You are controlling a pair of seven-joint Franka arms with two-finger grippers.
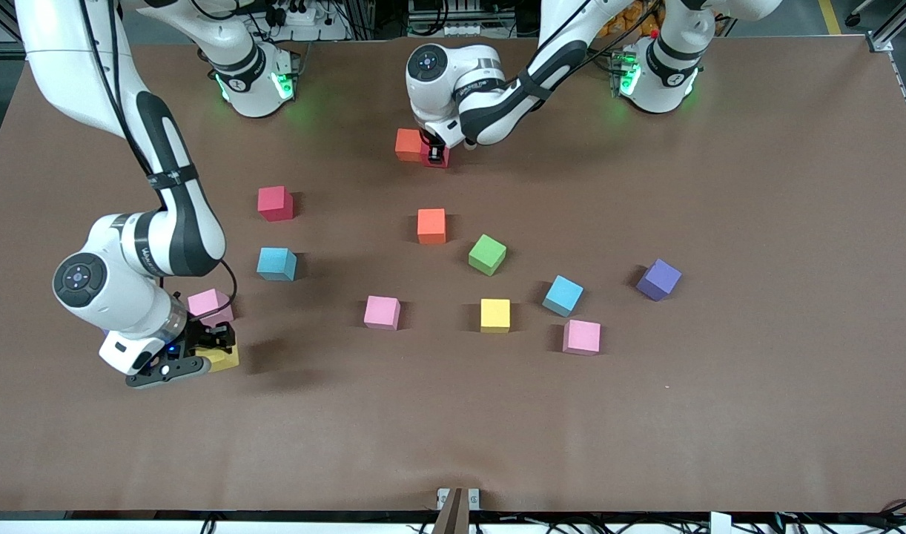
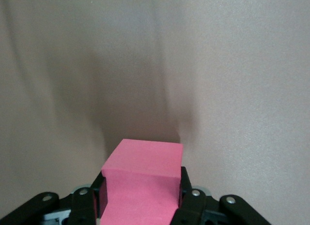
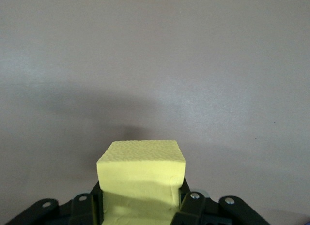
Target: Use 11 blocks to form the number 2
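My left gripper (image 1: 436, 153) is shut on a red-pink cube (image 2: 145, 159), low over the table beside an orange cube (image 1: 408, 144) near the robots' bases. My right gripper (image 1: 217, 354) is shut on a yellow cube (image 3: 143, 159) at the right arm's end of the table, held well above the table near a pink cube (image 1: 208, 304). Loose cubes lie apart mid-table: red (image 1: 275, 202), light blue (image 1: 276, 263), orange (image 1: 431, 225), green (image 1: 487, 254), pink (image 1: 382, 312), yellow (image 1: 495, 314), light blue (image 1: 563, 295), pink (image 1: 581, 337). No digit 2 shape shows.
A purple cube (image 1: 658, 279) lies toward the left arm's end of the table. The brown table (image 1: 757, 415) has bare room along the edge nearest the front camera. The right arm's forearm hangs over the table beside the red and light blue cubes.
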